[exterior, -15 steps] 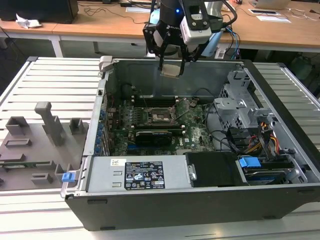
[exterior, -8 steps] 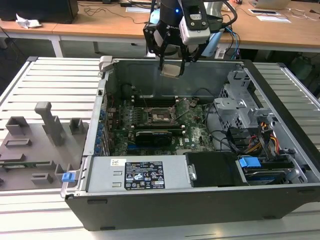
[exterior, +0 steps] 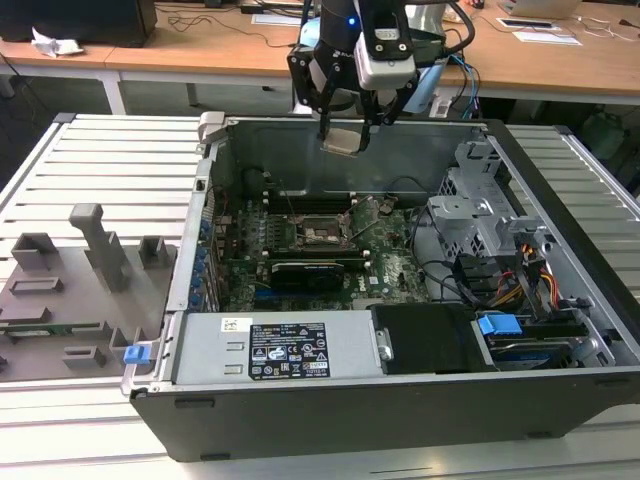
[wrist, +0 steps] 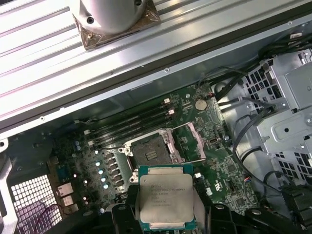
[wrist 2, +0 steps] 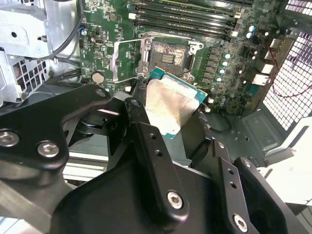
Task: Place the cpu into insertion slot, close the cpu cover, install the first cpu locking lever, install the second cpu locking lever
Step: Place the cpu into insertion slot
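Observation:
My gripper [exterior: 344, 128] hangs high over the open computer case, shut on the cpu [exterior: 343, 139], a small flat square chip with a pale metal top. In both wrist views the cpu [wrist 2: 173, 105] [wrist: 165, 200] sits pinched between the black fingers [wrist 2: 141, 122], well above the board. The insertion slot [exterior: 325, 233] [wrist 2: 168, 56] [wrist: 148, 153] lies on the green board below with its pin field bare. The cpu cover [wrist 2: 116, 61] [wrist: 196, 141] stands swung open beside the slot.
Long black memory slots [wrist: 131, 124] run beside the socket. A black expansion card [exterior: 305, 272] lies in front of it. A power supply [exterior: 280, 350] fills the case's near side, with a metal drive cage [exterior: 480, 215] and cables at the exterior view's right. Grey fixtures [exterior: 70, 290] sit outside on the exterior view's left.

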Motion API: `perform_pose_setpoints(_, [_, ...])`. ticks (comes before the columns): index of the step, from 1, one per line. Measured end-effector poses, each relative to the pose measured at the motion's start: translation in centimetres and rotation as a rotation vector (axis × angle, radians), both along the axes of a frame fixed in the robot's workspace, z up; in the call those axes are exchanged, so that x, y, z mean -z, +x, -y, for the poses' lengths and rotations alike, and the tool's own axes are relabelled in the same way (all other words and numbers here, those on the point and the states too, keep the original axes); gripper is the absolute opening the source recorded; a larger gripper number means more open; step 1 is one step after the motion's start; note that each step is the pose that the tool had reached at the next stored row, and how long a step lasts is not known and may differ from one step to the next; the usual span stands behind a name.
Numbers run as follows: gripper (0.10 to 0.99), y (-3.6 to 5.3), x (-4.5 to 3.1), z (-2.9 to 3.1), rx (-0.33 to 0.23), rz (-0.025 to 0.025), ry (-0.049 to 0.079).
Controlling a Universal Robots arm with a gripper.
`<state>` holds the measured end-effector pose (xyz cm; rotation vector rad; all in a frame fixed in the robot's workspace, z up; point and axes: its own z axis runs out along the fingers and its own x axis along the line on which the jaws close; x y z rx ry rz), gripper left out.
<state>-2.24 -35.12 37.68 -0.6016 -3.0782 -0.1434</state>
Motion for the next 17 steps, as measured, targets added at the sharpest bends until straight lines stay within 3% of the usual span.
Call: perform_pose_setpoints(17, [0.529, 0.0, 0.01, 0.0, 0.107, 0.0, 0.0])
